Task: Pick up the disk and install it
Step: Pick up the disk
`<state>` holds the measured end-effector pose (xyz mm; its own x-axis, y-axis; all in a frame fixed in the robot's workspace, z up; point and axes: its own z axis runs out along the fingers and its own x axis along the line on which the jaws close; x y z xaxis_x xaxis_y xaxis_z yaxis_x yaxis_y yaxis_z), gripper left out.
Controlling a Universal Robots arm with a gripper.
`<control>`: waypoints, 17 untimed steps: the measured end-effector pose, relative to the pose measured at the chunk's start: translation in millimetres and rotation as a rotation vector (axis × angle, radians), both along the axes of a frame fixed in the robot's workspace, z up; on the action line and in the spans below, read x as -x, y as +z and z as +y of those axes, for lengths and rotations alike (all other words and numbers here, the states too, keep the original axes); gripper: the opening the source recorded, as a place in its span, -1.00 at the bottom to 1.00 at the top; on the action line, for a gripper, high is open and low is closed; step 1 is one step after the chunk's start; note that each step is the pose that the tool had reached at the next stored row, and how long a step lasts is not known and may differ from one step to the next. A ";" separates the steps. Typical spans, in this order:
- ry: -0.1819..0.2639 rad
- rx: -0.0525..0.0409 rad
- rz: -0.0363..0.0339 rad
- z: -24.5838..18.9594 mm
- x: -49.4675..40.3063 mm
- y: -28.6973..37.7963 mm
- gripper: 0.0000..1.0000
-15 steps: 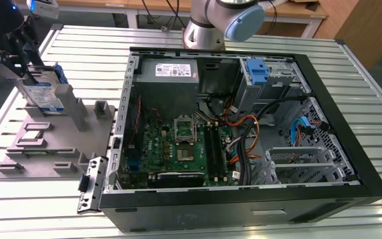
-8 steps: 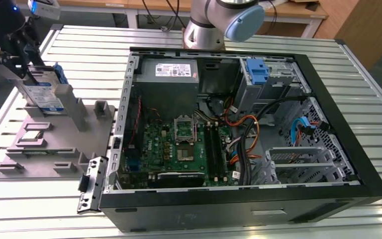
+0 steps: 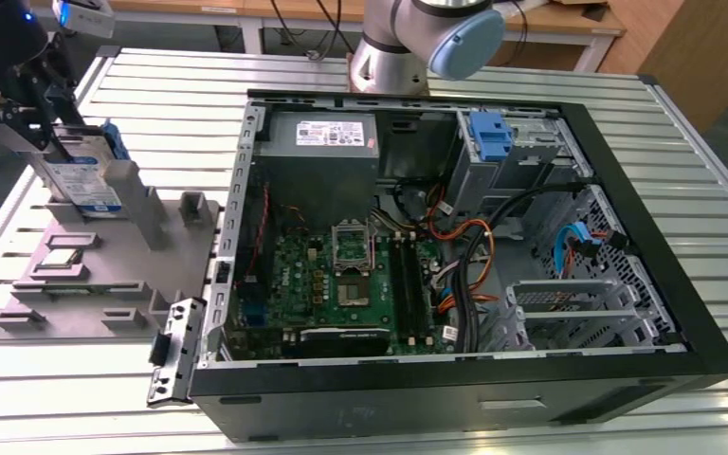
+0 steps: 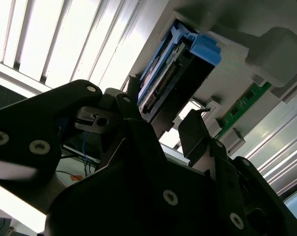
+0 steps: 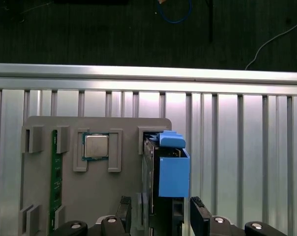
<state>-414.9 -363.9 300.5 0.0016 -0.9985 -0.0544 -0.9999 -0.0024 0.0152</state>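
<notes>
**Straddling the upright disk (image 3: 86, 180), jaws partly open**

Hanging over the grey holder (image 3: 130, 270), my gripper (image 5: 161, 210) is partly open and grips nothing. The disk stands on edge in a slot of that holder. Its long axis looks upright, with the upper end pointing up at my wrist. In the exterior view its labelled broad face is turned toward the camera, and a blue rail runs along the edge on the exterior view's right.

In the first wrist view the thin upper edge of the disk passes straight between my fingers (image 5: 124, 209), one to each broad face. A sliver of gap shows on both sides, so I am around it but not touching it. The second wrist view shows light between the disk and one finger.

A processor chip (image 5: 96, 146) and a green memory stick (image 5: 54, 177) sit in other pockets of the holder. The open computer case (image 3: 617, 237) lies just beside the holder, on the exterior view's right.
</notes>
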 end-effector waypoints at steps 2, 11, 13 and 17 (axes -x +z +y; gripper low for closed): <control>0.000 0.0000 -0.0001 0.0 0.0 0.0 0.18; 0.000 0.0000 0.0000 -0.1 0.0 0.0 -0.01; 0.000 0.0000 0.0000 -0.1 0.0 0.0 -0.15; 0.000 0.0000 0.0000 -0.1 0.0 0.0 -0.15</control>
<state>-414.9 -364.0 300.5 0.0016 -0.9985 -0.0544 -0.9999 -0.0024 0.0151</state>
